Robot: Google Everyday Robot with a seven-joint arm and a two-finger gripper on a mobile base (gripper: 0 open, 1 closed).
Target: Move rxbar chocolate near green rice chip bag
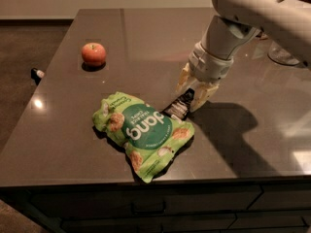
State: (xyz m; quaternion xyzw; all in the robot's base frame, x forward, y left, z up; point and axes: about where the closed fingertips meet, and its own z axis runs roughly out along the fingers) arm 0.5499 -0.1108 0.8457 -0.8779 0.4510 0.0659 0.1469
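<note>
Right of the table's [73,130] centre, the gripper [188,97] hangs low over the dark tabletop, pointing down toward 7 o'clock from the pale arm [228,38] that comes in from the 1 o'clock corner. Its two cream fingers [183,80] stand wide apart and are still opening, with the upper end of the rxbar chocolate [179,106] between them, so the claw grips nothing.

The rxbar chocolate is a small black wrapper with white lettering. It slants from the gripper down toward 7 o'clock, and its lower end reaches the upper right edge of the green rice chip bag [143,130]; whether the two touch there or merely overlap in this view cannot be told.

The green rice chip bag lies flat and crinkled near the front edge of the table, at 7 o'clock from the gripper, with its white lettering upside down (it reads the right way from the far side).

A red apple [93,54] sits well apart, at 11 o'clock from the bag, near the table's left edge. Beyond that edge a small dark object with a white tip [36,73] lies on the floor. A clear glass piece [284,55] stands at the table's right side, at 2 o'clock from the gripper.
</note>
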